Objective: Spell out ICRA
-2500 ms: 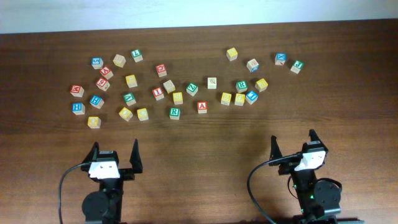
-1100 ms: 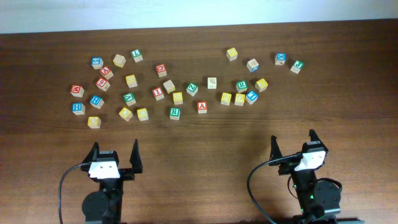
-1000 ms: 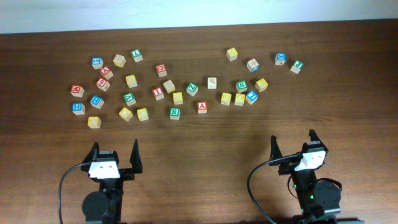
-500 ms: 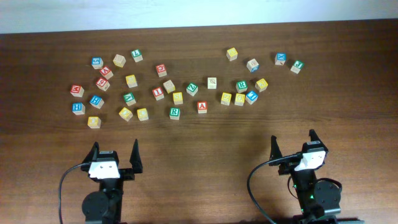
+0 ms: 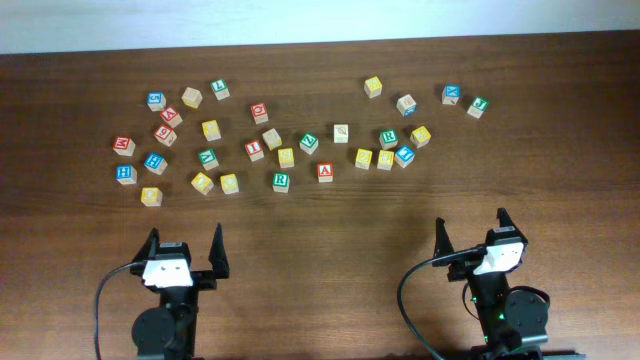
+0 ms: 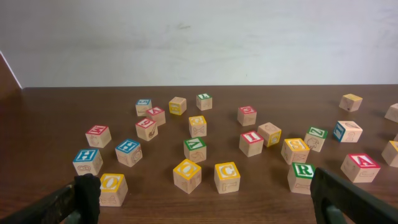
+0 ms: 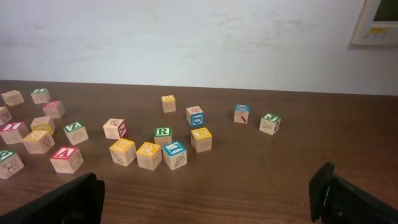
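Observation:
Lettered wooden blocks lie scattered across the far half of the table. Among them are a red I block, a yellow C block, a green R block and a red A block. My left gripper stands open at the near left, well short of the blocks. At the near right my right gripper is open too. Neither holds anything.
A second green R block and a blue I block sit in the right cluster. Two yellow O blocks lie nearest the left gripper. Bare wood table separates grippers and blocks.

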Controlling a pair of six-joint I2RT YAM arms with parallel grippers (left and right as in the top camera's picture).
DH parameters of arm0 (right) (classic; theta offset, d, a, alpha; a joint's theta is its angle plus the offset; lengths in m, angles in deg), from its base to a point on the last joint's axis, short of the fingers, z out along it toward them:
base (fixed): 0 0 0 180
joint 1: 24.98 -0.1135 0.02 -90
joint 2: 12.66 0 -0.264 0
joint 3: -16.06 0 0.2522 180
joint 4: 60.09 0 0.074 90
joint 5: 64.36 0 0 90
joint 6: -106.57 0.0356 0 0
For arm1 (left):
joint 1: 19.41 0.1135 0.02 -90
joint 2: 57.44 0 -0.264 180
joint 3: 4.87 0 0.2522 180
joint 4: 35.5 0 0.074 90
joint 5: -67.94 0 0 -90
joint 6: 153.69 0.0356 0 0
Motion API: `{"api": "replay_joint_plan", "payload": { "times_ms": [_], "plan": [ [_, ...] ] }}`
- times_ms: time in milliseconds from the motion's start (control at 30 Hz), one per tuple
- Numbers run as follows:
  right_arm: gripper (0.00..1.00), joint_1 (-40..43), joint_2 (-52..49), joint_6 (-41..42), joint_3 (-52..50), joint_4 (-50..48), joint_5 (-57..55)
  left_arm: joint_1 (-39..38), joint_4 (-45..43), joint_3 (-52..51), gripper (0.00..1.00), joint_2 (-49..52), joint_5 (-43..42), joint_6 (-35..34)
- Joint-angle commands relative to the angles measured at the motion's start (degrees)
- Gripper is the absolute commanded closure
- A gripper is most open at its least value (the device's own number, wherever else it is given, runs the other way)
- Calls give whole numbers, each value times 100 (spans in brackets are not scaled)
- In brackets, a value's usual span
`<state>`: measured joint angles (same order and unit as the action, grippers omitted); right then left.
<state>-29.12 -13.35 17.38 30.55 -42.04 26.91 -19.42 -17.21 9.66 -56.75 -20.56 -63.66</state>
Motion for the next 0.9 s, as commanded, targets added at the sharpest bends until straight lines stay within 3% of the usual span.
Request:
{"api": "replay_joint_plan", "payload": {
  "times_ms": [0, 267, 333, 400, 500, 567, 633, 733, 767, 800, 833, 867],
  "plan": [
    [2, 42, 48, -20, -42, 24, -68, 28, 22, -26, 1, -35, -79, 70],
    [2, 42, 48, -20, -42, 24, -68, 28, 20, -26, 1, -35, -184, 66],
    [2, 42, 48, -20, -42, 24, -68, 17, -197, -24, 1, -35, -1770, -470],
    [1, 42, 48, -20, -42, 24, -68, 17, -828, -24, 1, -35, -3987, -837],
    [2, 42, 48, -20, -42, 24, -68, 17, -2087, -24, 1, -35, -5591, -890],
    [1, 42, 48, -20, -42, 24, -68, 20, -3609, 33, 1, -35, -5541, -1561],
    [2, 42, 48, -20, -42, 24, -66, 20, -4203, 299, 1, -35, -4970, -1867],
    [2, 42, 48, -20, -42, 24, -68, 20, -3320, 1305, 1, 127, -4103, -1862],
    [2, 42, 48, -20, -42, 24, -68, 20, -2577, 1812, 1, 297, -3945, -1790],
    [2, 42, 48, -20, -42, 24, -68, 20, -1231, 2540, 1, 660, -3530, -1609],
    [2, 42, 48, -20, -42, 24, -66, 20, 133, 3215, 1, 1134, -3119, -1152],
    [2, 42, 48, -20, -42, 24, -68, 17, 890, 3613, 1, 1495, -3069, -682]
  ]
}}
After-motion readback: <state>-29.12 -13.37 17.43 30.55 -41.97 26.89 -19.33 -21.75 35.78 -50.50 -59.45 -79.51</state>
